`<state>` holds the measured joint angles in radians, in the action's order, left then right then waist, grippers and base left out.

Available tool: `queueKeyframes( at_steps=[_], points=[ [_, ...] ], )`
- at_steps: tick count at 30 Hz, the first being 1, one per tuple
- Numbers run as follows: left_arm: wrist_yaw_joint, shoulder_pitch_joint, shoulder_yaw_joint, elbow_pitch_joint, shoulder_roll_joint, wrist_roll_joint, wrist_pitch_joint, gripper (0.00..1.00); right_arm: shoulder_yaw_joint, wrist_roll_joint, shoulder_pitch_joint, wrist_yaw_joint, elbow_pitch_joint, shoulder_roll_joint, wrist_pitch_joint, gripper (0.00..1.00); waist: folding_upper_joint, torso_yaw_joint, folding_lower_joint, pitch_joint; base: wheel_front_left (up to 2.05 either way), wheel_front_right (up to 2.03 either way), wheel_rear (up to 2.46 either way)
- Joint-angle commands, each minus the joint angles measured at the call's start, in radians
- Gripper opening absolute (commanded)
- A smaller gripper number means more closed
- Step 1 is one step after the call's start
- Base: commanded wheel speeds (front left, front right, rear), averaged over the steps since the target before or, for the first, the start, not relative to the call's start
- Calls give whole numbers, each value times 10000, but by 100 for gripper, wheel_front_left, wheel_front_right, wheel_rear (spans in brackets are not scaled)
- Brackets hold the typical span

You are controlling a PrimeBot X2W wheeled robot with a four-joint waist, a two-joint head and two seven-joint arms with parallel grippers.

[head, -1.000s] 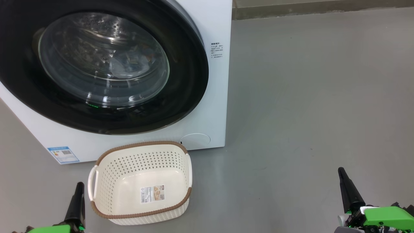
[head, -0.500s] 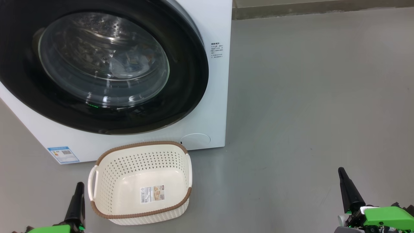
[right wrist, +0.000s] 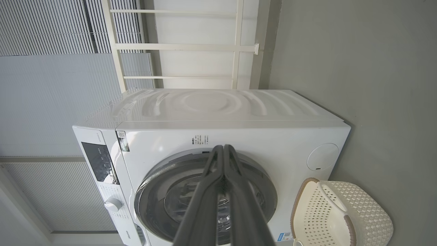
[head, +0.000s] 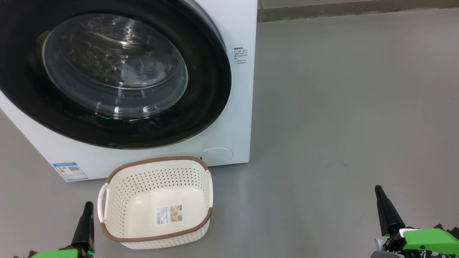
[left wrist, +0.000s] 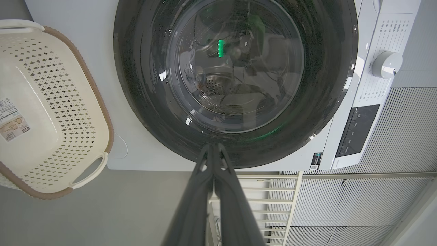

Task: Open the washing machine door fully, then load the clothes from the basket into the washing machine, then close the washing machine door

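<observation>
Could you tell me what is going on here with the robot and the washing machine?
Nothing is being handled right now. The washing machine door is closed, and the basket on the floor before the washing machine is empty. No clothes show clearly through the door. The left gripper and right gripper are both shut, hold nothing and touch nothing.

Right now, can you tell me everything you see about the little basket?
The basket is cream-white and looks like plastic, with rounded corners and walls full of small holes. A brown woven-look rim runs round its top, and a white handle sits at each end. It stands upright on the grey floor, close in front of the washing machine. Inside lies only a small sticker.
</observation>
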<state>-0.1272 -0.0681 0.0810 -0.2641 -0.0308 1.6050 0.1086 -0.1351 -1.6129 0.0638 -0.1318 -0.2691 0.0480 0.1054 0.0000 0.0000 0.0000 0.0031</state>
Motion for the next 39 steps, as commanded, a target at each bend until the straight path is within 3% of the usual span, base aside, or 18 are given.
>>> queueKeyframes(
  at_steps=[1,39],
  points=[
    [-35,-399,326,190,-194,37,45,0,223,35,440,11,244,36,71,0,0,0,0,0,0,0,0],
    [-35,-399,326,190,-194,37,44,0,213,44,441,11,244,30,78,0,0,0,0,0,0,0,0]
  ],
)
